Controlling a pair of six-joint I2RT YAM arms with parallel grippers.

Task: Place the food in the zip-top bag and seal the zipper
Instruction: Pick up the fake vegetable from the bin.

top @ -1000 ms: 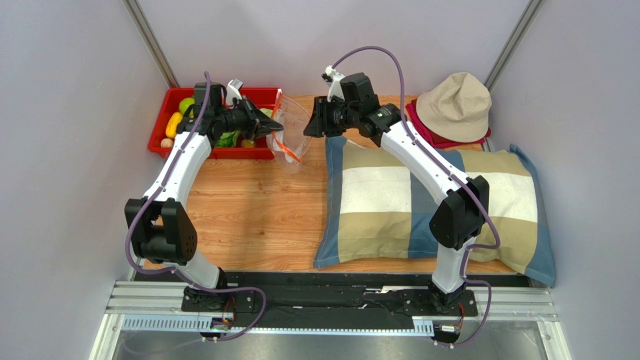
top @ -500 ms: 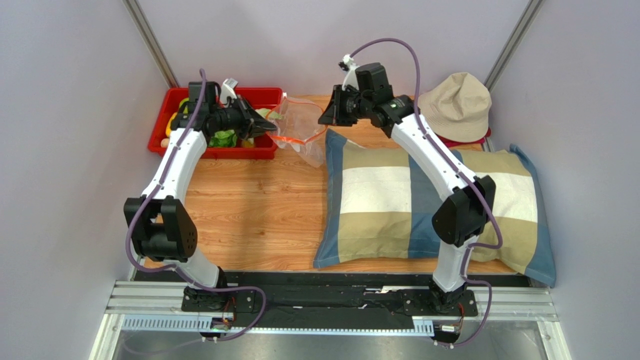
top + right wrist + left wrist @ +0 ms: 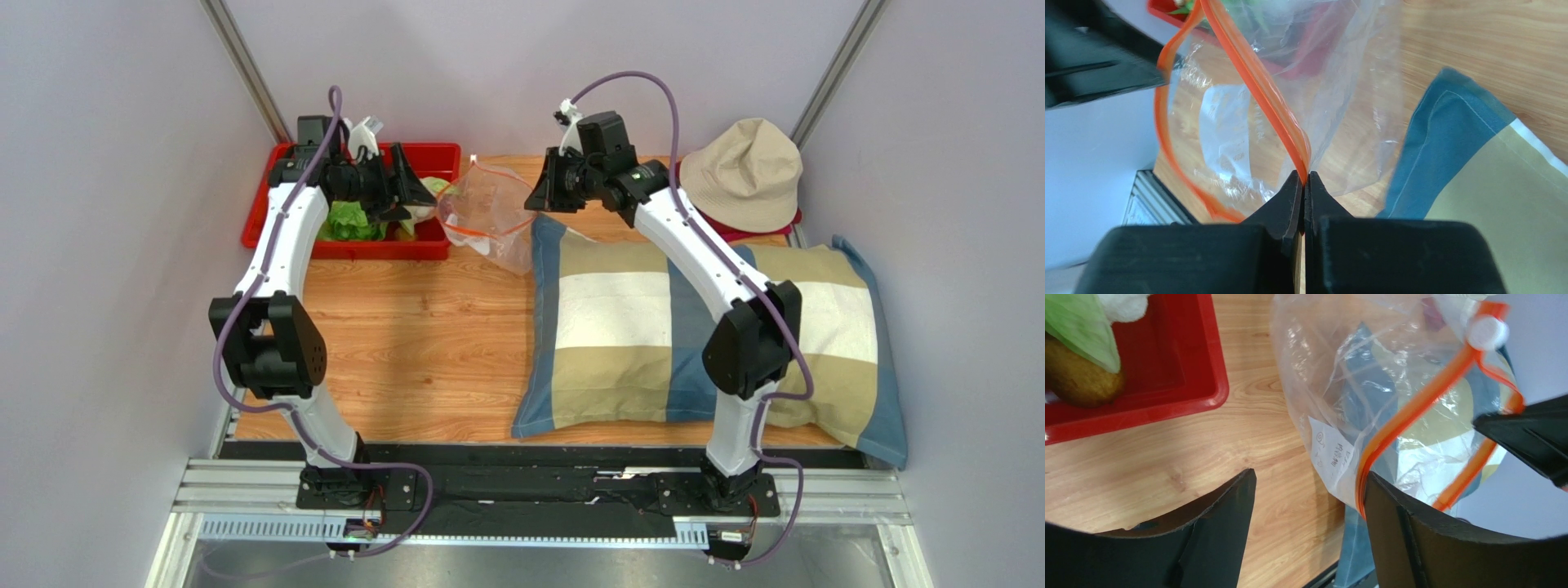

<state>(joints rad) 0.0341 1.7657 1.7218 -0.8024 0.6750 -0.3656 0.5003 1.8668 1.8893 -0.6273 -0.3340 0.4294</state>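
So the left gripper (image 3: 415,190) is spread wide with nothing caught in it. In its wrist view mostly bare table (image 3: 417,343) wood is seen between the two fingers, and the zip-top bag (image 3: 491,214) is just brushed by the edge of one finger, where the orange strip runs down against it. The right gripper (image 3: 1303,177) is clamped tight, and the zipper (image 3: 1260,79) is pinched right at its fingertips, so the bag is held up in front of it by that one spot on the mouth. From there the strip is looped out into an open oval, and the small white slider tab (image 3: 1487,332) is seen at the end of the strip nearest the back wall. The bag itself is hung between the two grippers, close to both, and a white label (image 3: 1333,453) is printed on the side nearest the left fingers. The food is kept back in the red tray (image 3: 368,251), which is found under and just behind the left gripper: leafy lettuce (image 3: 350,221), a brownish piece (image 3: 1075,376) and something white (image 3: 1125,303) that can't really be made out. Below and beside the right gripper a checked pillow (image 3: 687,331) is laid on the table, and a beige hat (image 3: 742,172) is parked off behind that arm.
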